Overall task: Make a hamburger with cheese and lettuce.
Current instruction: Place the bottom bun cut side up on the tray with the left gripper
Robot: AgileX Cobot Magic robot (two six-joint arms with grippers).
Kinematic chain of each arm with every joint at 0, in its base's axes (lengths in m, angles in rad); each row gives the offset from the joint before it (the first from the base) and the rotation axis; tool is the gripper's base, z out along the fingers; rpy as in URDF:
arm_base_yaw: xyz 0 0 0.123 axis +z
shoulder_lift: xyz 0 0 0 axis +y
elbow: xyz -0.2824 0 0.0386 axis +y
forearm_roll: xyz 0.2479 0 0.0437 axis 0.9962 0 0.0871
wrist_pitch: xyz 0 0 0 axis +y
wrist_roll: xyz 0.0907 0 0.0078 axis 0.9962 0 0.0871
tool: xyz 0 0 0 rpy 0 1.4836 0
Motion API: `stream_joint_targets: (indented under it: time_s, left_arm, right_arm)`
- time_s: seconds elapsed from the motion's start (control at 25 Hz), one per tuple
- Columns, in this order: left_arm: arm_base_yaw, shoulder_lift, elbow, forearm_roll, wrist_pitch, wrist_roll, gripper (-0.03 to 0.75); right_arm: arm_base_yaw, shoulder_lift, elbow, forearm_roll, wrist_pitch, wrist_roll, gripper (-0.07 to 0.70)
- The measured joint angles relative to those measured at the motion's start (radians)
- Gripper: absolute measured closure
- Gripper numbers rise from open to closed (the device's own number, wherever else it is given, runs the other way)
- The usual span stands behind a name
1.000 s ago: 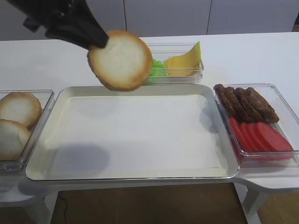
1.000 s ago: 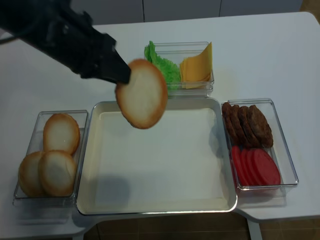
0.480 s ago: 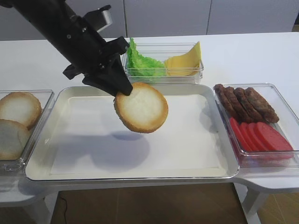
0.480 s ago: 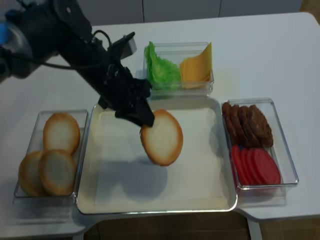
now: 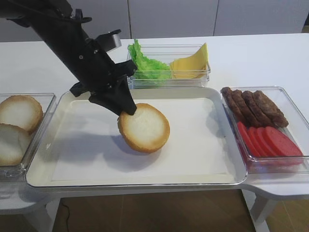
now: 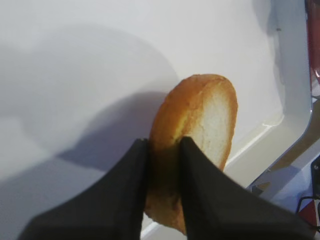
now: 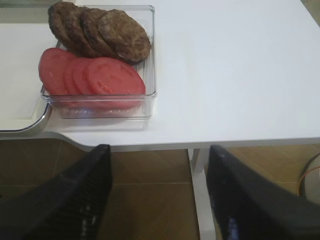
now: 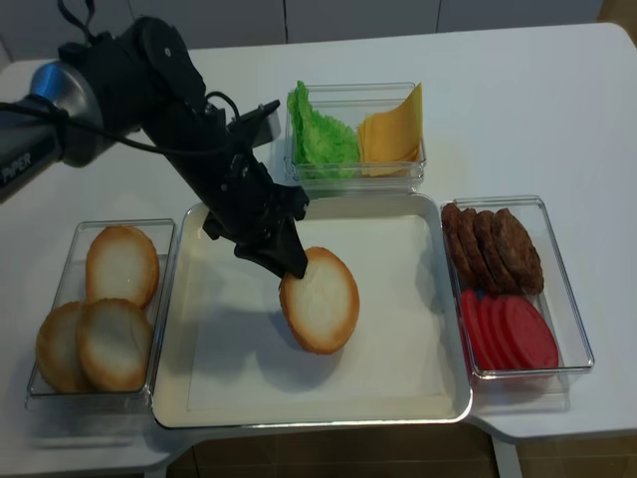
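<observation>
Left gripper [image 6: 162,145] fingers pinch the hamburger [image 5: 144,127] bun by its rim, tilted, low over the tray [image 5: 77,178] middle; releasing now may flip it; right gripper fingers [image 7: 75,200] part open.

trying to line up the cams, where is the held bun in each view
Exterior high: bun at tray centre, tilted, pinched by the left gripper.
Right wrist: not in view; only patties and tomato.
Left wrist: bun on edge between the fingers, centre.
Exterior high (realsense): bun, tray centre.
Shared landmark: the tray rim.
</observation>
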Motion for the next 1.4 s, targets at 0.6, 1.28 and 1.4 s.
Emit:
stream_joint_targets:
  time_s: [0.6, 1.28, 1.4]
  left_arm:
    - [0.0, 0.042, 0.0, 0.004, -0.006, 0.002, 0.58]
    - [0.0, 0.043, 0.0, 0.031, -0.023, 0.0, 0.396]
    - [0.0, 0.043, 0.0, 0.025, -0.034, -0.006, 0.286]
  right_arm:
    - [0.0, 0.0, 0.0, 0.0, 0.0, 0.0, 0.157]
    - [0.0, 0.0, 0.0, 0.0, 0.0, 0.0, 0.157]
    - [0.0, 0.0, 0.0, 0.0, 0.0, 0.0, 0.157]
